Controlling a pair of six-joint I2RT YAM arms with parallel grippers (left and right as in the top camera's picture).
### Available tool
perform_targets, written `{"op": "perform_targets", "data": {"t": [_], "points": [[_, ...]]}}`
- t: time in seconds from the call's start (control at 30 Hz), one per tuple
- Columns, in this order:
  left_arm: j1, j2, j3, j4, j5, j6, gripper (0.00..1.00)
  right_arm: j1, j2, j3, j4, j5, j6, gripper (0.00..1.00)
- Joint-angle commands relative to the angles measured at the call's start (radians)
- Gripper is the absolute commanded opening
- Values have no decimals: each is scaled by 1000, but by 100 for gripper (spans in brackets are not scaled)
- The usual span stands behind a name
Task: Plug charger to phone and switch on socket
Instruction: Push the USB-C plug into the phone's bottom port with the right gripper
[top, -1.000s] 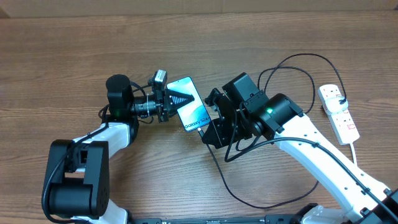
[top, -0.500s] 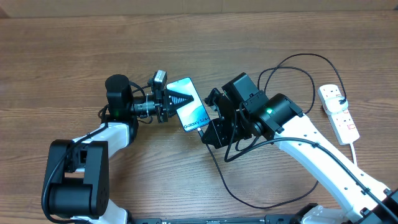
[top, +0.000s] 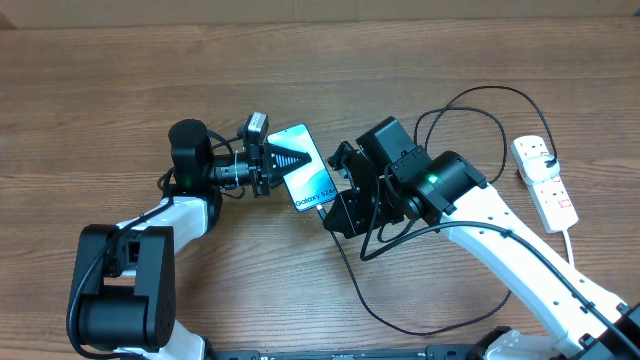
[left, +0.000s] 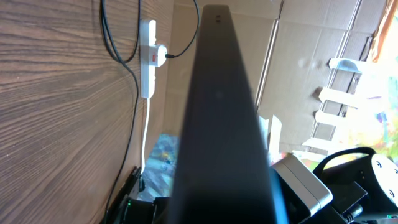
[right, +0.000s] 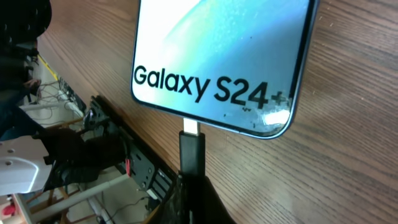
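Right wrist view: the charger (right: 192, 149) tip meets the phone (right: 224, 56) at its bottom edge, though I cannot tell how deep it sits. The right end effector (top: 335, 205) is clamped on that tip, likely to press it in. The left end effector (top: 285, 159) grips the phone's far end, probably as a brace. The socket (top: 546, 182) lies well apart on the wood-grain table (top: 100, 90), and cardboard (left: 298, 74) stands behind
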Motion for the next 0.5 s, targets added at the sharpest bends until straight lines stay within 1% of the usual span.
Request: {"op": "perform_targets", "data": {"t": [0.0,0.27,0.47], "points": [[-8,-2,25,8,85,47,4,3,-3,0,26,66,4,4],[-7,-2,25,8,92,58,4,3,-3,0,42,67,5,4],[-8,-2,25,8,96,84,4,3,-3,0,126,63,23,4]]}}
